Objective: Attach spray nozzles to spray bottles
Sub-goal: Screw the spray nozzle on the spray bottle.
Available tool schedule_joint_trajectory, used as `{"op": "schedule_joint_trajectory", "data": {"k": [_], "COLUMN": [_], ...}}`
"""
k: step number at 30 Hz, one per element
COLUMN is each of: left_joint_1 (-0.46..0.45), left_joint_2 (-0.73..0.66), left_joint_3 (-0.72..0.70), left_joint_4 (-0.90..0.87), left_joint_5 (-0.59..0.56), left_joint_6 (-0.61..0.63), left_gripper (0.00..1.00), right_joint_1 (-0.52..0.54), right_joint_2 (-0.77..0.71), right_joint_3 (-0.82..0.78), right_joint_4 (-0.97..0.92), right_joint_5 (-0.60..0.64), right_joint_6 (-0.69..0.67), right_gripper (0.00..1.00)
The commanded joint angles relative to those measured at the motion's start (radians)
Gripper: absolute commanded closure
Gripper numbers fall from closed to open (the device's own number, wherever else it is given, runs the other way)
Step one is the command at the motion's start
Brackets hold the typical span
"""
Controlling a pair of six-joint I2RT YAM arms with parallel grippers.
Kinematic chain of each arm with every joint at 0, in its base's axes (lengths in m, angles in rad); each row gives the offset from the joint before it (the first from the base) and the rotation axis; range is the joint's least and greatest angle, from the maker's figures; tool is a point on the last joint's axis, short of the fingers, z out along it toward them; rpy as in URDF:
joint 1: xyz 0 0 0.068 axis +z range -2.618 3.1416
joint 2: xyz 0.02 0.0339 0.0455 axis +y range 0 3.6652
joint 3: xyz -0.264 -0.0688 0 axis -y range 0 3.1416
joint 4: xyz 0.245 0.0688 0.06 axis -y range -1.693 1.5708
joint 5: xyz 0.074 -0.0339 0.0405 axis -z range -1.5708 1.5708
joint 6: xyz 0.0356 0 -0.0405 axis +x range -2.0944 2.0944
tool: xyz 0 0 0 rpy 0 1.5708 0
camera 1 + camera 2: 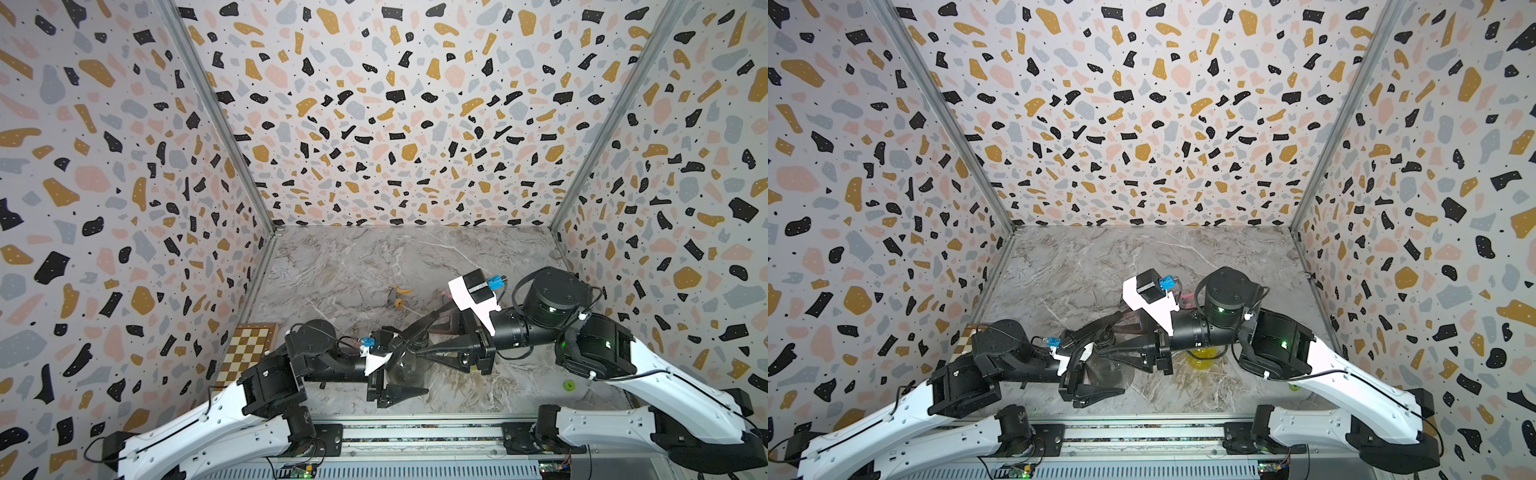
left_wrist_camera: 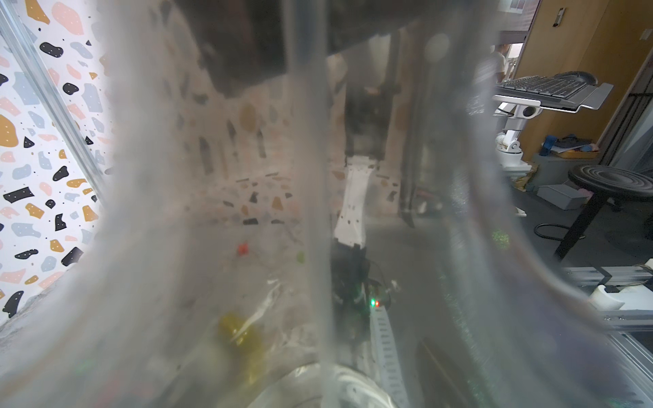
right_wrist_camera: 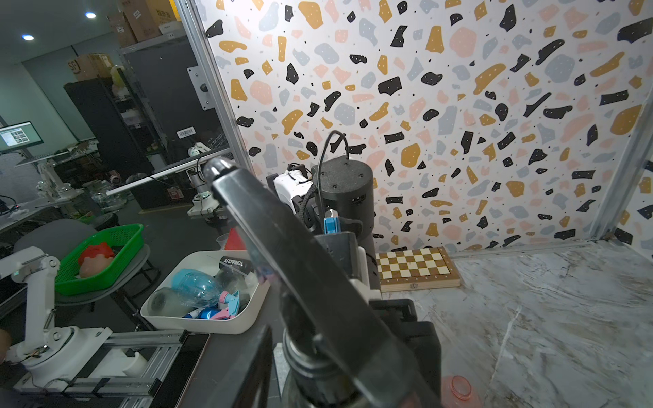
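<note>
Pink bottle, apparently, edge-cropped

Bench top is marble-patterned and enclosed on three sides by terrazzo-print walls. A folded wooden chessboard lies flat against the left edge near the front corner, and a small green ring-shaped item sits near the front right corner. Off the bench, the right wrist view shows a white tub of plastic bottles, a green mesh basket with a red-and-peach toy and a lit monitor; the left wrist view shows a keyboard on a stand and a round black stool.
</note>
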Motion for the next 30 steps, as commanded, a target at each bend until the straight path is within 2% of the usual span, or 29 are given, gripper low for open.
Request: {"op": "schedule_joint_trajectory", "data": {"k": [1, 5, 8, 13, 19, 22, 27, 30], "left_joint_1": [0.004, 0.005, 0.005, 0.004, 0.004, 0.004, 0.004, 0.004], "left_joint_2": [-0.009, -0.011, -0.013, -0.011, 0.020, 0.040, 0.062, 0.065], "left_joint_3": [0.040, 0.040, 0.049, 0.061, 0.058, 0.050, 0.040, 0.037], "left_joint_4": [0.038, 0.047, 0.060, 0.092, 0.118, 0.132, 0.153, 0.151], "left_joint_5": [-0.003, -0.034, -0.083, -0.216, -0.395, -0.455, -0.471, -0.470], "left_joint_6": [0.011, 0.007, 0.001, 0.000, -0.003, -0.010, -0.023, -0.031], "left_gripper": [1.00, 1.00, 1.00, 1.00, 1.00, 1.00, 1.00, 1.00], "right_joint_1": [0.000, 0.007, 0.058, 0.163, 0.306, 0.363, 0.382, 0.382], "right_joint_2": [-0.003, -0.001, 0.005, 0.028, 0.113, 0.168, 0.245, 0.237], "right_joint_3": [0.034, 0.019, 0.008, -0.026, -0.035, -0.025, 0.013, 0.018], "right_joint_4": [0.016, 0.011, -0.023, -0.085, -0.157, -0.127, -0.099, -0.086], "right_joint_5": [-0.008, 0.019, 0.114, 0.355, 0.772, 0.925, 1.056, 1.077], "right_joint_6": [0.013, 0.017, 0.012, 0.080, 0.306, 0.384, 0.442, 0.430], "right_gripper": [0.61, 0.71, 0.73, 0.74, 0.76, 0.76, 0.76, 0.72]}}
